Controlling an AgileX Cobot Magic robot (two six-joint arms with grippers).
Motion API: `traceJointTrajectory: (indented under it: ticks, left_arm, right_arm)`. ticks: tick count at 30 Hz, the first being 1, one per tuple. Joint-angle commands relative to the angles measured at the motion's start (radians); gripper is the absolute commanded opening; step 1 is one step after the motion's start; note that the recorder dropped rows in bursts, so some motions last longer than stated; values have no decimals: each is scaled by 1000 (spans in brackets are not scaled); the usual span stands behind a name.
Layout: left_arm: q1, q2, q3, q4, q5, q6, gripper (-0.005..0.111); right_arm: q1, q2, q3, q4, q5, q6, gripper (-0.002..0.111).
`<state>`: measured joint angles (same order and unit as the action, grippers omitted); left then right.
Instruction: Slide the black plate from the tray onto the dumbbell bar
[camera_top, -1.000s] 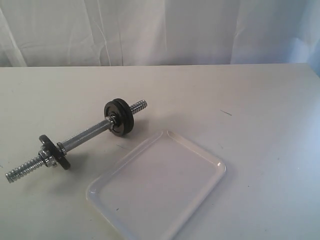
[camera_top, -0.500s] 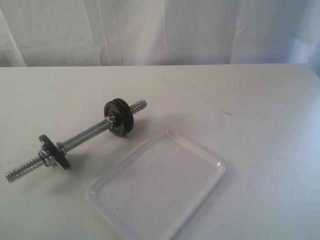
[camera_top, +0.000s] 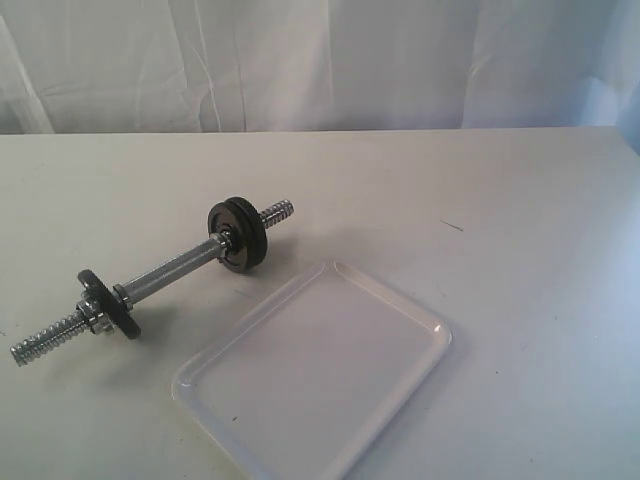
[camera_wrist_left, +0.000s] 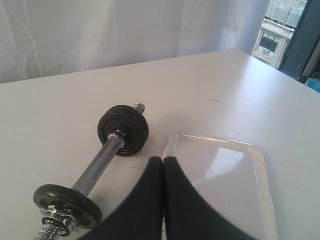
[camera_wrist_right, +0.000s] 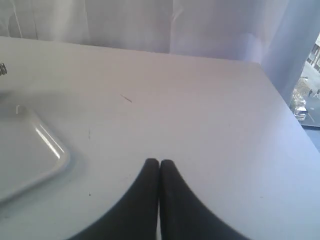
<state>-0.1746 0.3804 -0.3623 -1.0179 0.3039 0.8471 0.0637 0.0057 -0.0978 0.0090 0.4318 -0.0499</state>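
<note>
Left gripper (camera_wrist_left: 163, 161): fingers pressed together, holding nothing.
Right gripper (camera_wrist_right: 159, 163): also closed, holding nothing.
Black plate (camera_top: 240, 232): upright on dumbbell bar (camera_top: 170, 268), far end; 1 or 2 discs, unclear.
Tray (camera_top: 320, 370): beside bar, near corner cut off.

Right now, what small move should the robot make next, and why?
Probably no more than parking both arms, since the job looks finished. The tray holds nothing, the bar already carries black plates toward both ends, and the left gripper and right gripper are shut with nothing between their fingers.
</note>
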Motion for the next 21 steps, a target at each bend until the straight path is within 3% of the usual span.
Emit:
traceJointTrajectory:
  ticks: [1,21]
  left_arm:
    - [3,-7,5,-17,3,-3,0]
    - [3,-7,5,-17,3,-3,0]
  right_arm:
    - [-9,-6,51,-21,-38,5,0]
    - [-9,-6,98,-17,-88,29,0]
